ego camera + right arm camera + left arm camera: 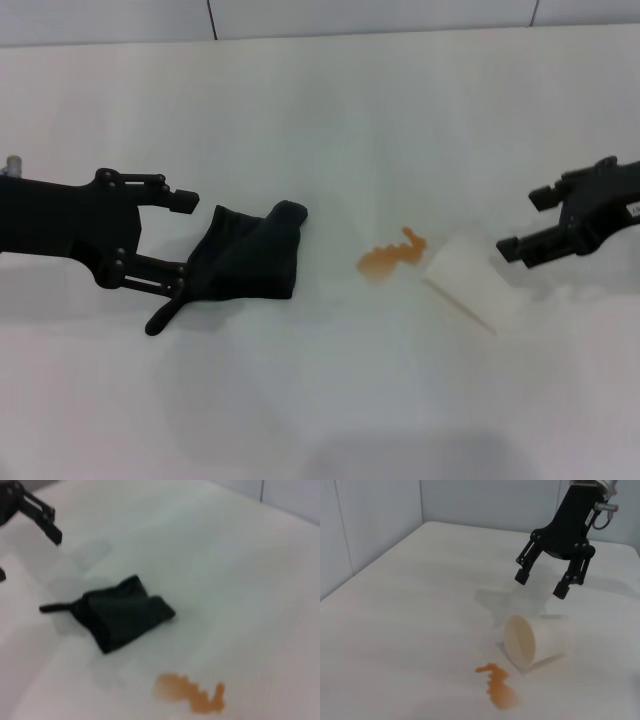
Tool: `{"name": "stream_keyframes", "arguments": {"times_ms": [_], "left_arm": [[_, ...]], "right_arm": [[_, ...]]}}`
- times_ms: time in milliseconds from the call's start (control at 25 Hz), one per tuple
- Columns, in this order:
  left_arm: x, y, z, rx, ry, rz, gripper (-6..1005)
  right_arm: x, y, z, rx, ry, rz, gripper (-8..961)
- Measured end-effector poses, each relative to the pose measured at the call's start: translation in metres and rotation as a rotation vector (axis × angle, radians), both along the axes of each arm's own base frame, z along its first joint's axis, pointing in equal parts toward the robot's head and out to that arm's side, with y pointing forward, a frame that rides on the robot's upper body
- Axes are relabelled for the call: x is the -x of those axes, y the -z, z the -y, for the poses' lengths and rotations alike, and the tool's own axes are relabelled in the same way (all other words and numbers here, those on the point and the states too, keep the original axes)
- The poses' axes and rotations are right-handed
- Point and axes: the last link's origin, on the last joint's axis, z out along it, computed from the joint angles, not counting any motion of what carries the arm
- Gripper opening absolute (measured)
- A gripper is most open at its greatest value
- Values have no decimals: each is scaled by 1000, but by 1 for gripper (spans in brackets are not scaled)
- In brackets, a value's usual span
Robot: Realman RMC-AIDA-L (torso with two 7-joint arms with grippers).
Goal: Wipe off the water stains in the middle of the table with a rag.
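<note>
- Left end effector point(186, 236): spread wide at the left of the bench point(320, 400), one finger above the near edge of the rag point(245, 255), the other at its lower edge by the narrow tail; gripping nothing yet.
- Rag: lying crumpled and black just left of centre, folds bunched, tail pointing toward the left arm; well apart from the stain.
- Step in hand, by judgement: reaching for the cup with the right gripper. The rag is best gripped by lowering over the thick folded middle rather than the thin tail, closing on several layers at once, so that enough cloth hangs below the fingers to press flat when wiping.
- Water stains point(392, 257): small orange-brown puddle with wavy edge at the middle of the bench, untouched, between rag and cup; also seen close in the left wrist view point(498, 687) and the right wrist view point(192, 694).
- Cup point(468, 280): cream-white, tipped on its side, just beside the puddle on the right, mouth facing roughly the stain; likely in the way of a long sweep to the right, so short strokes or strokes drawn back to the left look safer.
- Right end effector point(522, 225): fingers apart, empty, hovering beyond the cup at the right; moving in toward the cup.
</note>
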Motion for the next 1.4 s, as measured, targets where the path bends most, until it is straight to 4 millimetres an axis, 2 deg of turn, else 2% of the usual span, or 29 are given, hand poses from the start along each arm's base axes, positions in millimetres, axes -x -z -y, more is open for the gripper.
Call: {"name": "stream_keyframes", "arguments": {"times_ms": [280, 1400], "left_arm": [[0, 1, 1, 0, -2, 1, 869], [-2, 2, 0, 1, 6, 3, 869]], "right_arm": [[4, 9, 9, 23, 10, 48, 822], [12, 36, 11, 46, 33, 113, 800]]}}
